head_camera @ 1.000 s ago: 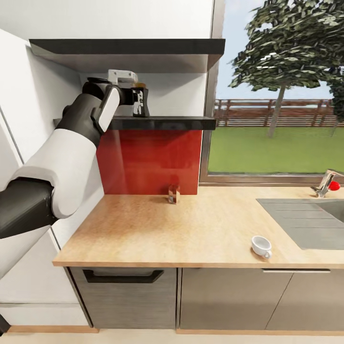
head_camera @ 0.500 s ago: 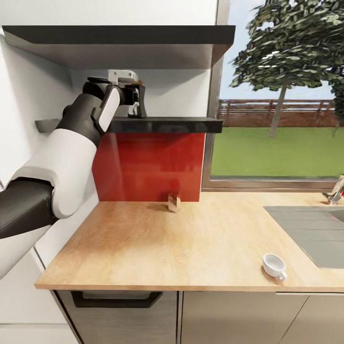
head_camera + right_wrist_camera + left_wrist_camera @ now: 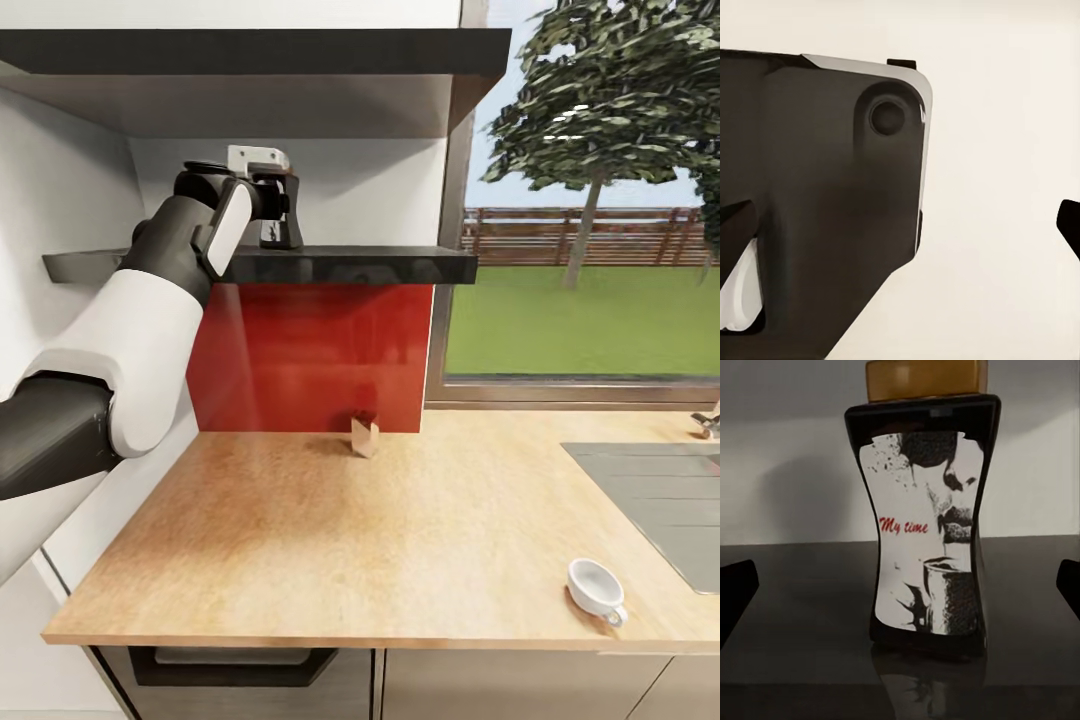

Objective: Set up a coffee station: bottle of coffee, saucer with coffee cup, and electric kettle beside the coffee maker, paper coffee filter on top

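Note:
The bottle of coffee (image 3: 926,525), a dark waisted jar with a yellow lid and a white "My time" label, stands upright on the dark kitchen shelf (image 3: 380,262). My left gripper (image 3: 282,212) is raised to the shelf and open. In the left wrist view its fingertips (image 3: 736,585) sit wide apart on either side of the jar without touching it. From the head view the gripper hides most of the jar. The white coffee cup (image 3: 597,587) stands on the kitchen countertop (image 3: 330,540) near the front edge at the right. My right gripper (image 3: 900,225) is open and holds nothing.
A small tan object (image 3: 365,435) stands on the counter against the red backsplash (image 3: 310,350). A grey sink (image 3: 665,500) lies at the right. A second dark shelf (image 3: 260,60) hangs above the first. A window (image 3: 590,290) is to the right.
The head view has shifted, with the counter and shelves now larger and the cup lower and further right. The left gripper now covers the jar, which earlier showed beside it.

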Robot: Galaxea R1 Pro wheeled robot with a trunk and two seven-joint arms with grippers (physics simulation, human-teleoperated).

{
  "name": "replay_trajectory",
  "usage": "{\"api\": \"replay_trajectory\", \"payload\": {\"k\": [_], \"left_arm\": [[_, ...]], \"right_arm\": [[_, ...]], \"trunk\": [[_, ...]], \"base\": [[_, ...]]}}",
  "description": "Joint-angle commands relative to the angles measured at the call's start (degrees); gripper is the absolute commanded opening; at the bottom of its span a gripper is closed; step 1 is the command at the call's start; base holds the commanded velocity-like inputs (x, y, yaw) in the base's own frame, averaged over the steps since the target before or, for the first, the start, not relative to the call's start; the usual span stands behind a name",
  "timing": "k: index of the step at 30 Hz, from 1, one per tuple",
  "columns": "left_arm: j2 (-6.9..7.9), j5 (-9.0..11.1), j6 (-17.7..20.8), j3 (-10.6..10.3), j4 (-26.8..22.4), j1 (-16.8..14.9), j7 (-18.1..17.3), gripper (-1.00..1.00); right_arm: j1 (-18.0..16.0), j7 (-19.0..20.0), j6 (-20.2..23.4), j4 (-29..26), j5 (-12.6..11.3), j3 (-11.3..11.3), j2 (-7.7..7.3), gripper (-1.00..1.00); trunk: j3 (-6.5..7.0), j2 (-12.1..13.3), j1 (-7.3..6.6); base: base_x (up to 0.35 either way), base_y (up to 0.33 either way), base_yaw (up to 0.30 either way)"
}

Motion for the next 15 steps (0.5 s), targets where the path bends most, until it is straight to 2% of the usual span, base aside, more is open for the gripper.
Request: {"api": "replay_trajectory", "payload": {"k": [1, 4, 8, 15], "left_arm": [[-0.01, 0.3, 0.2, -0.2, 0.0, 0.0, 0.4, 1.0], [-0.06, 0.3, 0.2, -0.2, 0.0, 0.0, 0.4, 1.0], [-0.17, 0.3, 0.2, -0.1, 0.0, 0.0, 0.4, 1.0], [-0.19, 0.3, 0.2, -0.1, 0.0, 0.0, 0.4, 1.0]], "right_arm": [[0.1, 0.1, -0.1, 0.0, -0.6, 0.5, -0.03, 1.0], [0.2, 0.1, -0.1, 0.0, -0.6, 0.5, -0.03, 1.0], [0.3, 0.1, -0.1, 0.0, -0.6, 0.5, -0.03, 1.0], [0.4, 0.1, -0.1, 0.0, -0.6, 0.5, -0.03, 1.0]], "trunk": [[-0.04, -0.1, 0.02], [-0.04, -0.1, 0.02], [-0.04, -0.1, 0.02], [-0.04, -0.1, 0.02]], "base": [[0.012, 0.0, 0.0], [0.067, 0.0, 0.0], [0.217, 0.0, 0.0], [0.039, 0.0, 0.0]]}}
